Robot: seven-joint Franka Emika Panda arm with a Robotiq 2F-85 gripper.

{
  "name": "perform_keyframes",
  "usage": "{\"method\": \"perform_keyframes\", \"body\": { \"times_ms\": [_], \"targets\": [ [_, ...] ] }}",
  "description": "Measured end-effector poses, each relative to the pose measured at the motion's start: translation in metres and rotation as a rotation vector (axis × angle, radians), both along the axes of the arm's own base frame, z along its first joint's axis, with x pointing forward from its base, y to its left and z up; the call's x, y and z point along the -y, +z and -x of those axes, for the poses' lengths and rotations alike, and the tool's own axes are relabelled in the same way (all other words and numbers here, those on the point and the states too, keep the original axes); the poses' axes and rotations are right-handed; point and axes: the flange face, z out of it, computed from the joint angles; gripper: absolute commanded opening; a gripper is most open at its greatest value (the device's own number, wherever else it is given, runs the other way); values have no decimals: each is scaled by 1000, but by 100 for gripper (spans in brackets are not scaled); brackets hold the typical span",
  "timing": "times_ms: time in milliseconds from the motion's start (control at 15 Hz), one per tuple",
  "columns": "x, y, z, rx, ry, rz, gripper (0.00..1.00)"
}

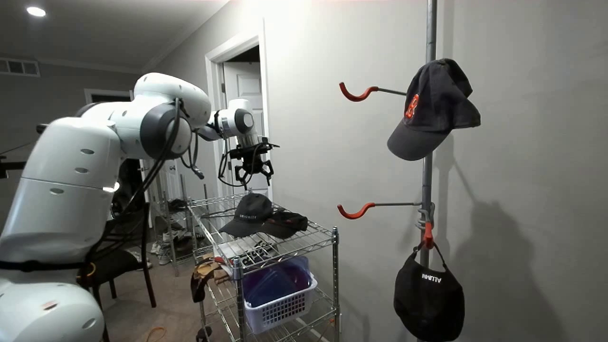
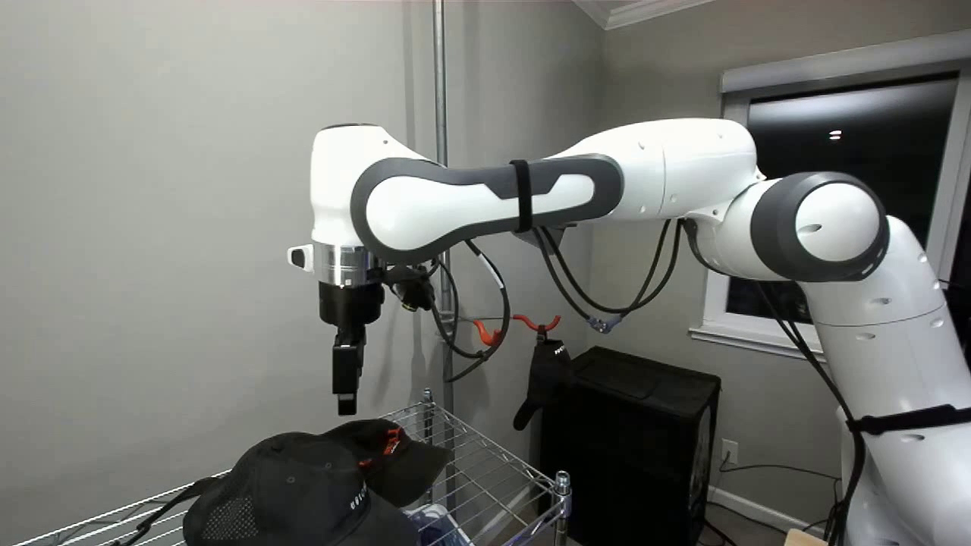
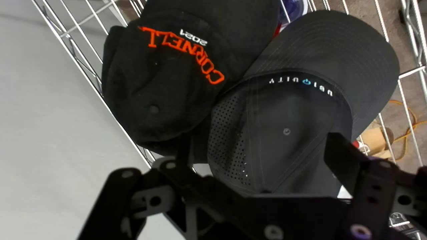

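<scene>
While gripper (image 1: 257, 183) hung above Ubiquity cap (image 3: 283, 130), jaws apart, clean descent likely required avoiding Cornell cap (image 3: 156, 103) at wall-side edge of shelf (image 1: 311, 241).

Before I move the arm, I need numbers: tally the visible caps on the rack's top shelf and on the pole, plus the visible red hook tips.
Dark fabric caps lying on top of the silver wire rack: 2
Hanging dark fabric caps at the grey metal pole: 2
Red hook tips: 3
Total: 7
</scene>
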Motion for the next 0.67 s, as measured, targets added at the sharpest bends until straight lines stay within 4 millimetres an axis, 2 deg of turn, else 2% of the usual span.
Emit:
{"method": "perform_keyframes", "body": {
  "times_ms": [467, 667],
  "targets": [
    [-52, -22, -17, -17, -14, -74, 100],
    [-64, -29, -24, -26, -13, -101, 100]
  ]
}}
